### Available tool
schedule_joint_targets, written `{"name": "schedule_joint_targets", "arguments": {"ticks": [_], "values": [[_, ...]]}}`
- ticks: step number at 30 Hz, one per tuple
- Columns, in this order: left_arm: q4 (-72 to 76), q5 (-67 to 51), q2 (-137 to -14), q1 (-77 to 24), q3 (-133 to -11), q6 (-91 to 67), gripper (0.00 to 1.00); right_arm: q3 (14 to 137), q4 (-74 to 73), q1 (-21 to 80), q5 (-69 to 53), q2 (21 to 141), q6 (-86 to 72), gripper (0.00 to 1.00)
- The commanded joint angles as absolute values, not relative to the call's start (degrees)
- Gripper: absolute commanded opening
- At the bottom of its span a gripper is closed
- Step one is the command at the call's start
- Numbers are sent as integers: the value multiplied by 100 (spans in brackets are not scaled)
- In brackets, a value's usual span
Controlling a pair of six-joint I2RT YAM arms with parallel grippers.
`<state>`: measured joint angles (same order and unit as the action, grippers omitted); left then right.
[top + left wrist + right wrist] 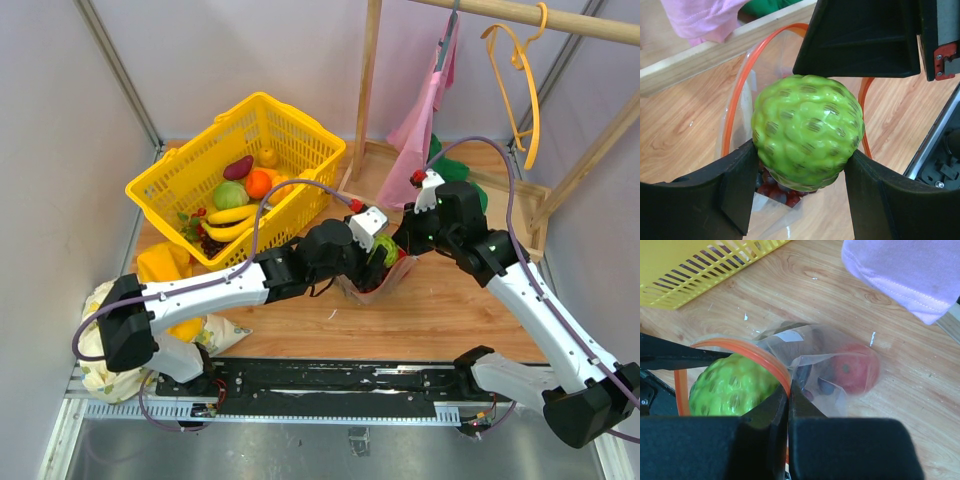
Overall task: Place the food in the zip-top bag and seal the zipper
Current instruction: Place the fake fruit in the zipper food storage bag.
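One green fruit, one red fruit, one bag.

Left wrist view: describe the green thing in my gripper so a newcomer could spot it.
Beside the yellow basket, the clear zip-top bag sits open on the table. The left gripper holds a round fruit at its red-rimmed mouth. It is lime green and knobbly all over, unlike the smooth red piece inside.
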<state>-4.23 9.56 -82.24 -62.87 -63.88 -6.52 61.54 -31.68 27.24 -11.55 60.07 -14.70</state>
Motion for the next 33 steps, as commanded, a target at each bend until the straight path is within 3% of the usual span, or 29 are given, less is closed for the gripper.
{"name": "schedule_joint_targets", "arguments": {"ticks": [1,5,11,33], "values": [[-367,852,-8336,-6356,-6607,-733,64,6267,-3139,2654,-1269,5912,-1441,1],[-299,702,-8301,-6388,-6576,-678,77,6261,-3135,2654,-1259,5914,-1445,1],[-289,686,-8221,-6382,-6551,-713,83,6269,-3129,2654,-1281,5924,-1459,1],[-2277,1977,-7224,-6347,-6556,-1644,79,6230,-3114,2654,-1287,5950,-1473,1]]}}
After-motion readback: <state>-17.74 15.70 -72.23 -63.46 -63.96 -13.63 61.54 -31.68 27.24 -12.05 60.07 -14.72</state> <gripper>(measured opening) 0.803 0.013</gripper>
